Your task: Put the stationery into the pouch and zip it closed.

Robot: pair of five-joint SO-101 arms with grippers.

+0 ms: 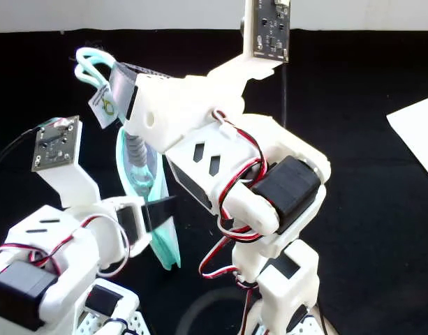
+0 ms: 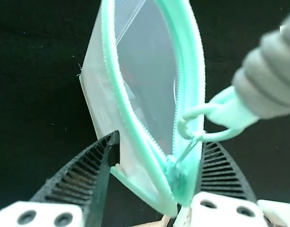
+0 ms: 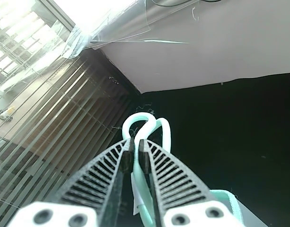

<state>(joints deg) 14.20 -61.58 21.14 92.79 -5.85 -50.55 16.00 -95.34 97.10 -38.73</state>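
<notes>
A mint-green see-through pouch (image 1: 165, 241) is over the black table, its zipper mouth (image 2: 135, 118) gaping. My left gripper (image 2: 159, 142) is open around the pouch's lower end beside the zipper pull (image 2: 175, 170); in the high view it (image 1: 158, 209) sits at the lower left. A stationery item with a grey ribbed body (image 1: 135, 150) is outside the pouch mouth. Its grey body (image 2: 270, 78) and mint end (image 2: 230, 113) hover by the zipper. My right gripper (image 3: 136, 146) is shut on the item's mint loop (image 3: 147, 124). The loop (image 1: 91, 63) and a white tag (image 1: 105, 105) stick out past that gripper (image 1: 119, 80).
The right arm's white body (image 1: 255, 174) covers the middle of the high view. A white sheet (image 1: 417, 132) lies at the table's right edge. A pale wall (image 3: 230, 42) and window blinds (image 3: 50, 123) lie beyond the table.
</notes>
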